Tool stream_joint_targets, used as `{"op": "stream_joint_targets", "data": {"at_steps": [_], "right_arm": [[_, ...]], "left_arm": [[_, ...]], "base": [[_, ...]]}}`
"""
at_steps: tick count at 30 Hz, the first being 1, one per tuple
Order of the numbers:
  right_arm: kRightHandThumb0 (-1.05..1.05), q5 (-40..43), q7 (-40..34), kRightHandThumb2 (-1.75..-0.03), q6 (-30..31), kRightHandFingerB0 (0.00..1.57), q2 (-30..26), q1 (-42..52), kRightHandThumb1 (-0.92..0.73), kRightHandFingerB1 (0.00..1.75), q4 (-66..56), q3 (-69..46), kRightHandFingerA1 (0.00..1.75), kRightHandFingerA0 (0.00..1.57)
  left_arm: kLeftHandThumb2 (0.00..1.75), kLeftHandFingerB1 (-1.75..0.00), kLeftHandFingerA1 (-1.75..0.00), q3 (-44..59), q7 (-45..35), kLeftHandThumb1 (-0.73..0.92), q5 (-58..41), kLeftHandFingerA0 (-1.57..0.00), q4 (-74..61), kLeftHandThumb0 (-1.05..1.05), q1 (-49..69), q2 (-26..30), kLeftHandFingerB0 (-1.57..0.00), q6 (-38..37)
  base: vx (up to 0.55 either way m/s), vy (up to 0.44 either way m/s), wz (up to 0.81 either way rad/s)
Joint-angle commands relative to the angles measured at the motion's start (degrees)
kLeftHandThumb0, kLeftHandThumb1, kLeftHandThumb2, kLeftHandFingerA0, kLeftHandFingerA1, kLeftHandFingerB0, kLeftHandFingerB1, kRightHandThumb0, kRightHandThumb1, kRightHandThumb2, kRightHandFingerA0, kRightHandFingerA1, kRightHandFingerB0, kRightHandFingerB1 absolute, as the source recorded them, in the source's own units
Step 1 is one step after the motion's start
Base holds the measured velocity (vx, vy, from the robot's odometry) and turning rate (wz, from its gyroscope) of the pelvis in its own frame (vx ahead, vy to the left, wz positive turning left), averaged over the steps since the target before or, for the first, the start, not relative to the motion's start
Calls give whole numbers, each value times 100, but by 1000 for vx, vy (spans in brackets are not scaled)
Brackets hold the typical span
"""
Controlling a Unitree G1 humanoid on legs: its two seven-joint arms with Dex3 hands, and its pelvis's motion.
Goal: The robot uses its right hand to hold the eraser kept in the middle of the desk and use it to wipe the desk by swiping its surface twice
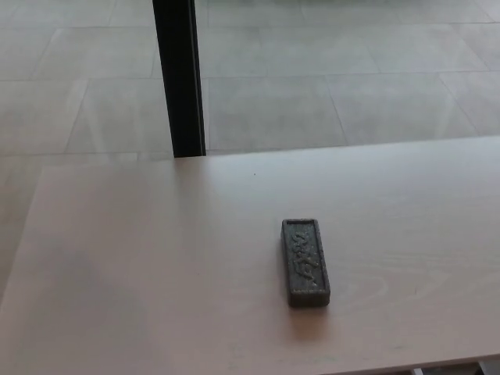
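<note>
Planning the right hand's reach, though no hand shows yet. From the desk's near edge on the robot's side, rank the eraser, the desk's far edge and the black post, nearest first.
1. Eraser, mid-desk, slightly right.
2. Desk's far edge, behind the eraser.
3. Black post, beyond that edge, on the left.
Neither hand is in view.

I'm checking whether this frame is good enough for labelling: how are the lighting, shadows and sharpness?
Head view: soft, even light with a pinkish cast on the desk; the eraser throws only a faint shadow at its near end; its embossed top is slightly blurred; a pale sheen lies on the floor tiles beside the dark post; neither hand shows.
</note>
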Motion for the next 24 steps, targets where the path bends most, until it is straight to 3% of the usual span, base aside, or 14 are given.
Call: {"op": "stream_joint_targets", "data": {"at_steps": [1, 4, 5, 11, 12, 13, 14, 16, 17, 18, 19, 20, 21, 24], "right_arm": [[-54, 1472, -359, -89, -217, 36, -635, -705, -57, 52, -801, -1313, 61, 60], [-55, 1451, -592, -92, -18, 32, -879, -1299, -59, 51, -941, -1491, 63, 63], [-50, 1415, -608, -62, -41, 37, -955, -1467, -75, 38, -949, -1509, 51, 70], [-39, 1555, -837, -63, 611, 44, -997, -2421, -77, 38, -2177, -1499, 50, 63], [-21, 1441, -844, -70, 611, 76, -987, -2859, -70, 54, -2525, -1210, 66, 88], [-23, 1344, -827, -72, 634, 87, -971, -3116, -72, 60, -2733, -1015, 81, 94], [-31, 1417, -650, -73, 776, 94, -882, -3338, -73, 79, -2992, -802, 129, 91], [-33, 1556, -504, -74, 990, 91, -607, -3618, -69, 85, -3575, -452, 146, 99], [-17, 1568, -676, -86, 1255, 80, -234, -3808, -68, 114, -4218, -39, 164, 114], [-16, 1507, -631, -95, 1243, 74, -128, -3881, -71, 125, -4335, 148, 175, 100], [-16, 1501, -636, -95, 1266, 74, -116, -3888, -71, 125, -4370, 167, 175, 100], [-24, 1299, -691, -117, 1276, 89, 172, -4059, -53, 119, -4624, 604, 147, 131], [-14, 1236, -585, -127, 1199, 81, 294, -4066, -48, 143, -4733, 813, 175, 105], [-19, 916, -345, -127, 958, 86, 659, -4034, -45, 151, -4931, 1520, 175, 105]], "left_arm": [[59, -55, -66, 800, -83, 62, -878, -76, 424, -49, -241, 323, -62, -73], [59, -53, -64, 887, -71, 62, -830, -78, 461, -50, -274, 339, -66, -54], [59, -53, -64, 885, -78, 62, -800, -78, 464, -50, -265, 342, -66, -81], [59, -54, -63, 987, -180, 62, -805, -76, 488, -51, -233, 365, -64, -132], [59, -54, -62, 964, -158, 63, -774, -76, 488, -52, -230, 373, -64, -152], [59, -52, -61, 954, -158, 63, -759, -75, 495, -51, -229, 383, -62, -158], [60, -51, -61, 934, -174, 65, -742, -74, 499, -52, -230, 396, -60, -156], [60, -51, -60, 882, -137, 65, -704, -75, 499, -52, -252, 399, -61, -163], [60, -51, -60, 868, -164, 66, -704, -74, 488, -52, -252, 405, -60, -136], [60, -51, -62, 865, -161, 66, -707, -74, 487, -52, -281, 398, -61, -133], [60, -51, -62, 862, -159, 66, -707, -74, 487, -52, -291, 394, -61, -133], [60, -51, -63, 842, -120, 66, -690, -75, 480, -52, -321, 390, -62, -125], [60, -52, -63, 872, -129, 66, -725, -74, 479, -52, -341, 382, -62, -114], [60, -54, -64, 895, -66, 67, -736, -77, 521, -51, -385, 387, -65, -106]], "base": [[0, 0, 0], [0, 0, 0], [0, 0, 0], [0, 0, 0], [0, 0, 0], [0, 0, 0], [0, 0, 0], [0, 0, 0], [0, 0, 0], [0, 0, 0], [0, 0, 0], [0, 0, 0], [0, 0, 0], [0, 0, 0]]}}
